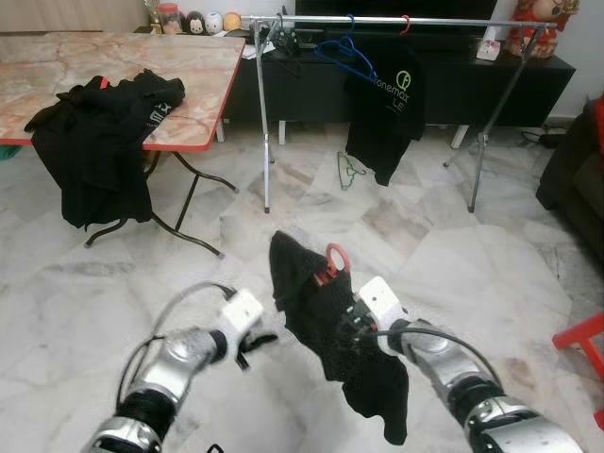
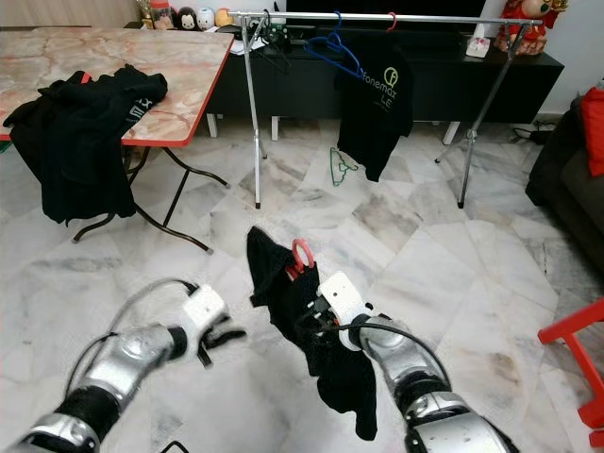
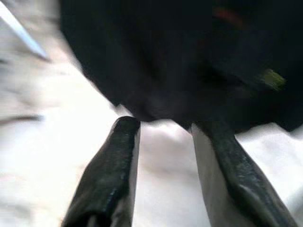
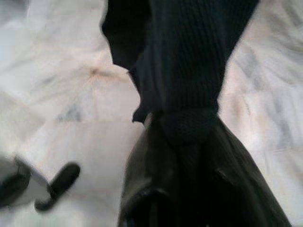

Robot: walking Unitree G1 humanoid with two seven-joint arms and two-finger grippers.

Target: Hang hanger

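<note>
right claw (image 1: 351, 319) clamped on black garment (image 1: 330, 330) with red hanger (image 1: 333, 261), hook seemingly poking out top. left claw (image 1: 253, 347) apart, empty, beside garment. clothes rail (image 1: 377, 21) well ahead.

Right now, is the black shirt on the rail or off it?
Off: right gripper holds the black shirt on its red hanger, short of the rail.

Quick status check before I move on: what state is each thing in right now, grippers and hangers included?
Right gripper: shut on the black garment, held off the floor.
Red hanger: inside that garment, hook sticking out on top.
Left gripper: open, holding nothing.
Clothes rack: standing, one black shirt hung on it.
Blue hanger: hanging bare on the rack.
Green hanger: lying on the floor.
Folding table: black clothes draped over its edge.
</note>
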